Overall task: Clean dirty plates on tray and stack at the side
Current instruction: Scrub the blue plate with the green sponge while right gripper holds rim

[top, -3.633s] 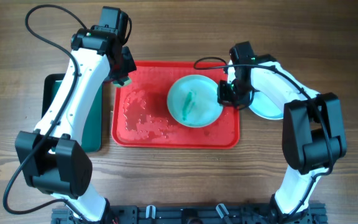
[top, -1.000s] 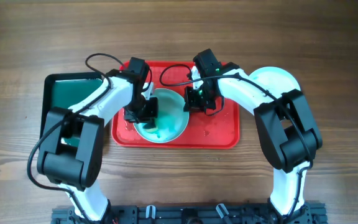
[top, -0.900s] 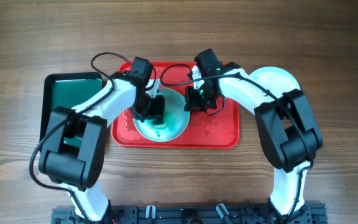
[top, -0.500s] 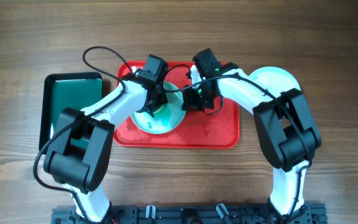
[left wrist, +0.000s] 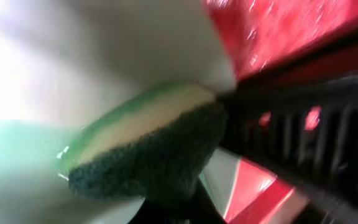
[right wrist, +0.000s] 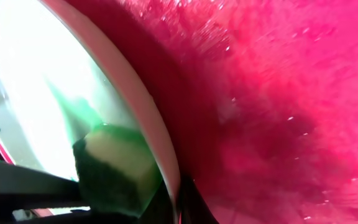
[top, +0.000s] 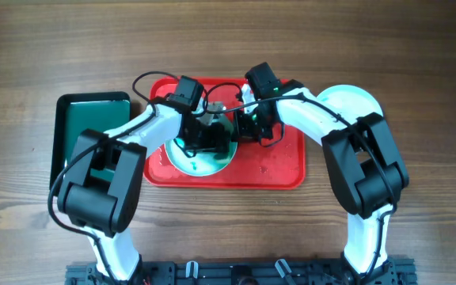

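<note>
Wooden table, red tray mid-frame, aqua plate tilted on it. Its rim is pinched by the right gripper, and a sponge is clamped in the left gripper. Probably stiff and wet-slippery, so it's best gripped at the rim.

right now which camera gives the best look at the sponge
The left wrist view: the sponge sits large near the middle of the frame, a pale layer over a dark green scrub side, pressed against the plate. The right wrist view shows it smaller, low in the frame beside the plate's rim. Overhead, the left gripper hides it.
</note>
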